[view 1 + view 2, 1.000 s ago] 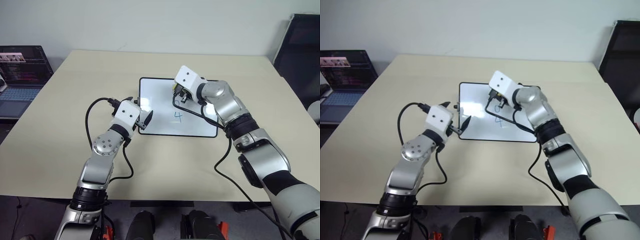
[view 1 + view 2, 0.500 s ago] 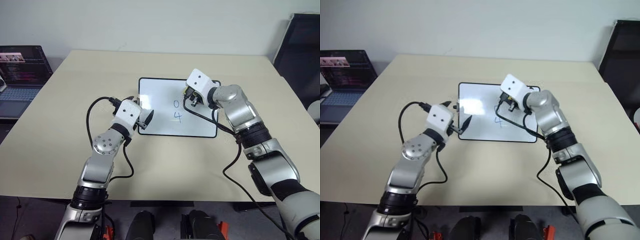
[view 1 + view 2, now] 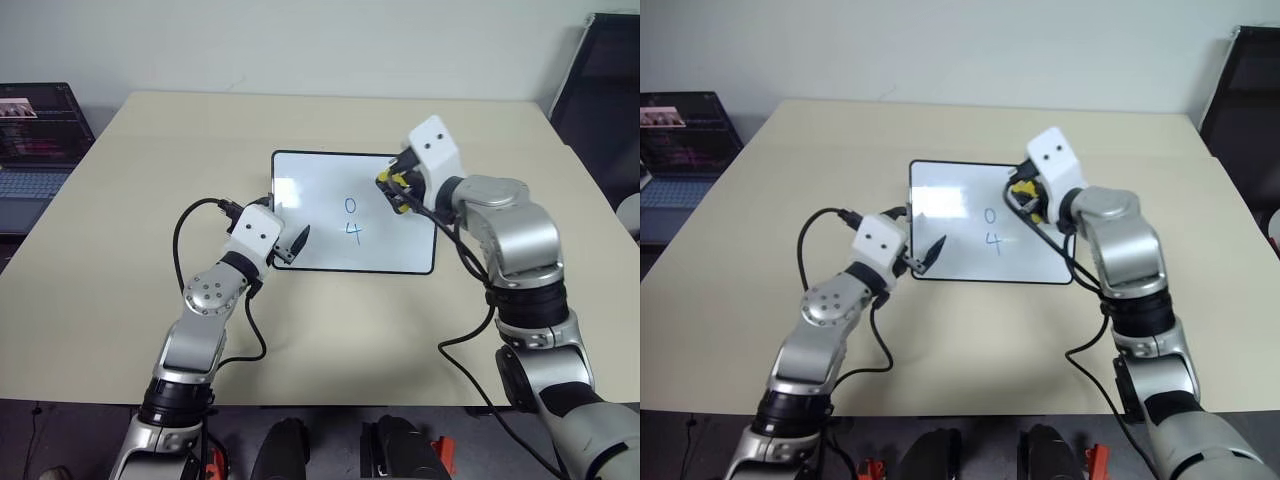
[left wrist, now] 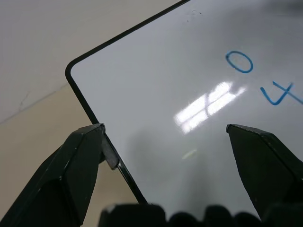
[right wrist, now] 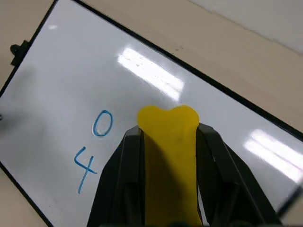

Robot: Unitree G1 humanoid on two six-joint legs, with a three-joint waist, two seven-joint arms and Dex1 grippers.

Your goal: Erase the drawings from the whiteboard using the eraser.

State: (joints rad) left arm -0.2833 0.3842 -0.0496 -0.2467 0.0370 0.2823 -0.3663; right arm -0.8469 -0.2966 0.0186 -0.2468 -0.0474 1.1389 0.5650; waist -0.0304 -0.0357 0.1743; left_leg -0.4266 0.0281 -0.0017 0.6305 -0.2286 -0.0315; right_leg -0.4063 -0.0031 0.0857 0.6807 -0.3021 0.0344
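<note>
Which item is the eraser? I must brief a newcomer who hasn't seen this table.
On the beige table lies a black-framed whiteboard. Above its right edge the right tool pinches the eraser, the only yellow thing there, beside blue digits.

yellow eraser (image 5: 170, 156), blue drawings (image 3: 350, 218), white black-framed whiteboard (image 3: 320, 240), beige table (image 3: 130, 220)

Whiteboard (image 3: 330, 225), blue drawings (image 3: 351, 218), eraser (image 3: 397, 186) seemingly gripped

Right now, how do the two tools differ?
The right tool is shut on the yellow eraser, raised over the whiteboard's right side. The left tool is open and holds nothing, straddling the whiteboard's left edge. Both have black fingers.
</note>
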